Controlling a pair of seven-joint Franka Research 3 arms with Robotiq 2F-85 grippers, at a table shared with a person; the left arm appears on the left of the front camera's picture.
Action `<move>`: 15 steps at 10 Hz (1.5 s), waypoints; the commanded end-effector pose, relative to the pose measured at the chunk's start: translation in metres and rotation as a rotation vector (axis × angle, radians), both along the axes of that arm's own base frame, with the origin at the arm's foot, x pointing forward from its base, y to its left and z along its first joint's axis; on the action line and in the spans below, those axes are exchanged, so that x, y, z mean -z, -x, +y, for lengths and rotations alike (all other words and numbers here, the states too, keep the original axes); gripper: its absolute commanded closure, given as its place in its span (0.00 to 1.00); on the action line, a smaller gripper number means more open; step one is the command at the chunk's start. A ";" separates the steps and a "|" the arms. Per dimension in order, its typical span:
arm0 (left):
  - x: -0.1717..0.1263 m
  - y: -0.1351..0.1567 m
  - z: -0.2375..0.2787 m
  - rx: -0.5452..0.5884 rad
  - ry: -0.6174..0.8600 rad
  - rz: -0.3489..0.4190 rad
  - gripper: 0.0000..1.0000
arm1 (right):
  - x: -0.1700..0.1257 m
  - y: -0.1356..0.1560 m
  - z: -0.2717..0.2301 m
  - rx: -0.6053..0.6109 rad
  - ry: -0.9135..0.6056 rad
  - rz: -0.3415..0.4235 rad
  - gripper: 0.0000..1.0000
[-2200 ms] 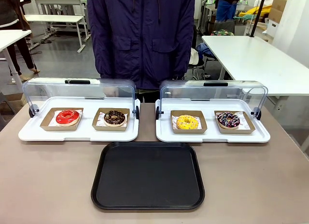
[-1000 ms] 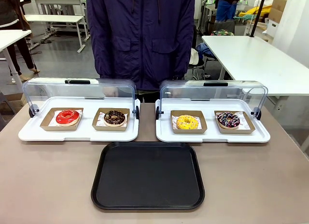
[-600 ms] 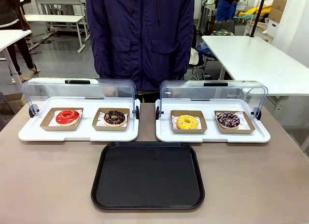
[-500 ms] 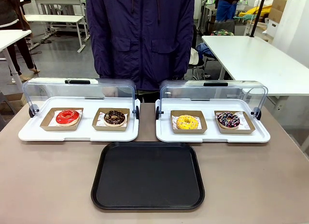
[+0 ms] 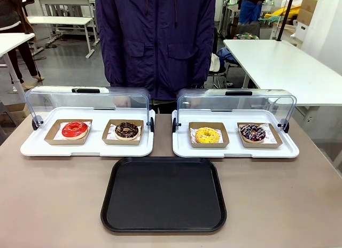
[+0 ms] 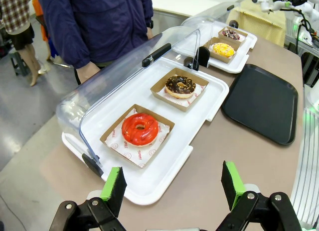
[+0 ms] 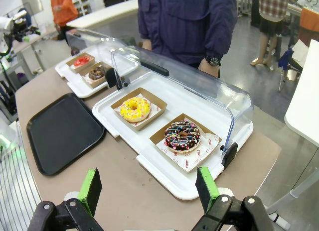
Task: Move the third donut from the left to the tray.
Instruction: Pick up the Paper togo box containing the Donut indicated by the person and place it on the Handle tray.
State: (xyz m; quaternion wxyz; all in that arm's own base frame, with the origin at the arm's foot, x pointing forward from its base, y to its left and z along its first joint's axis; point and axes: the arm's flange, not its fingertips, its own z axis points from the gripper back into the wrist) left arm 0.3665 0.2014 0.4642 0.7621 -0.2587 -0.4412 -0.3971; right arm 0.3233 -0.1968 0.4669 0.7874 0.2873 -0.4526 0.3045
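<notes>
Right wrist view: your right claw (image 7: 148,188) was wide apart, holding nothing. The yellow donut (image 7: 134,108) sat in its box (image 7: 155,107) on the white tray (image 7: 149,136). It looked best to pinch the box edge, not the icing.

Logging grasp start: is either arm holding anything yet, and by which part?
Nothing is held. Both arms' jaws stand wide open and empty; the yellow donut lies untouched.

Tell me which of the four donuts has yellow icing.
The third donut from the left in the front view, in the right white tray beside a dark sprinkled donut; no other is yellow.
</notes>
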 end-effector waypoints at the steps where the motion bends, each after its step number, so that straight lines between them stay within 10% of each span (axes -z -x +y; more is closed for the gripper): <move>1: -0.001 0.001 0.000 0.011 -0.001 -0.004 0.00 | -0.001 -0.004 0.000 0.004 -0.010 -0.026 0.00; 15: -0.001 0.001 0.000 0.011 -0.001 -0.004 0.00 | -0.001 -0.004 0.000 0.004 -0.010 -0.026 0.00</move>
